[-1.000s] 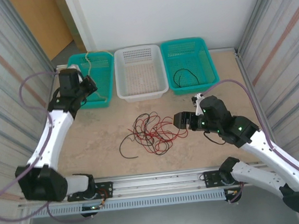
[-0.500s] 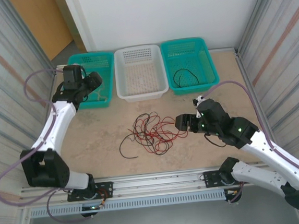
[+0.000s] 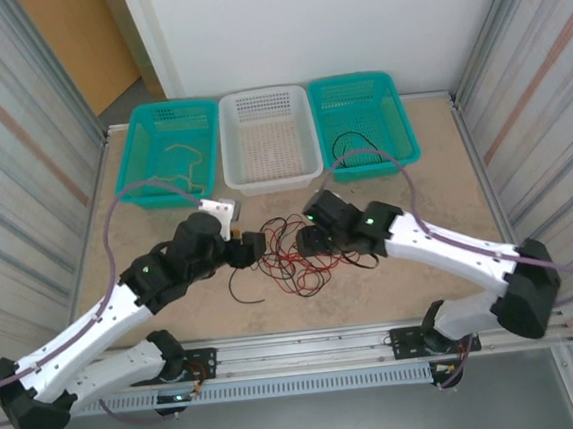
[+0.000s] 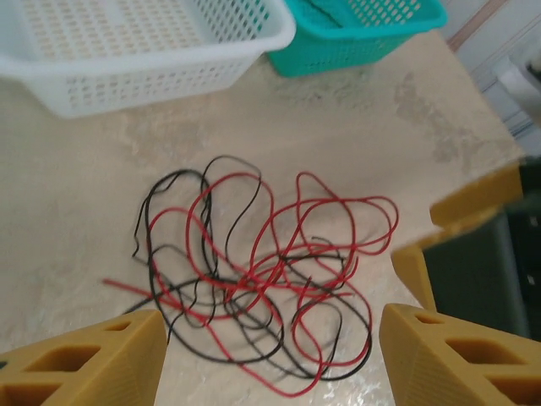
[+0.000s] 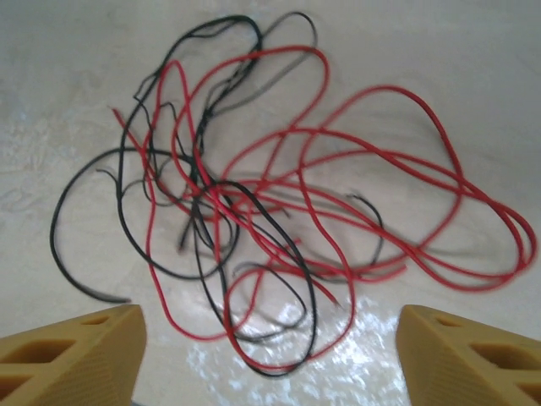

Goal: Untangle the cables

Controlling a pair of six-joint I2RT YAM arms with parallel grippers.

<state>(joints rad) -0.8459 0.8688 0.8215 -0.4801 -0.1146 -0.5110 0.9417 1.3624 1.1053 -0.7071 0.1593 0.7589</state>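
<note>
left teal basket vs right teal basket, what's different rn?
Contents: the left teal basket holds a yellow-tan cable; the right teal basket holds a black cable.
Position: the left teal basket stands left of the white basket, the right teal basket on its right.
Cable spot: near-right part of the left basket, near-left part of the right.
Shared: teal colour, perforated walls, one cable each.

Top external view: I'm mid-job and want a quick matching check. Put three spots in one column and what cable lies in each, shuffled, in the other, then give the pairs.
Spots:
1. left teal basket
2. right teal basket
3. table

What lies there:
A. red-and-black tangle
B. yellow-tan cable
C. black cable

Pairs: 1-B, 2-C, 3-A
</note>
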